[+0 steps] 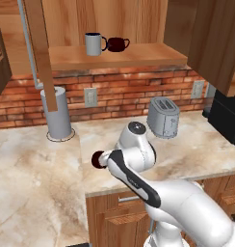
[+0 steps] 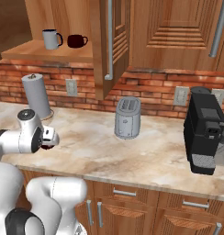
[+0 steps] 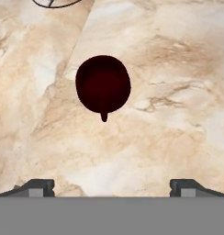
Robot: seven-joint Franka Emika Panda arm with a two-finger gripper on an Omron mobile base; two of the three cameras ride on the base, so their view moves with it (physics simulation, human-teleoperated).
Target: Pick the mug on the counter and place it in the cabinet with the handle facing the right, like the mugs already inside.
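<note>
Mug: the dark maroon mug [image 3: 103, 90] stands on the marbled desk [image 3: 178, 92], seen from above in the hand view, its small handle [image 3: 103, 118] pointing toward the pincer side of that view.
Mug, base views: a sliver of it [image 1: 96, 160] shows just left of the arm's wrist in the left one, under the hand in the right one, near the desk's front edge.
Pincer: the pincer [image 3: 112, 186] hangs above the mug, fingertips [image 3: 38, 186] set wide apart, holding nothing.
Cabinet: the cabinet [image 1: 119, 57] is open; on its shelf a pale grey mug [image 1: 94, 44] stands left of a maroon mug [image 1: 117, 45], just beside it.
Desk, far side: a toaster [image 1: 163, 117] to the right, a grey cylinder [image 1: 58, 113] to the left, a black coffee machine [image 2: 204, 130] far right.
</note>
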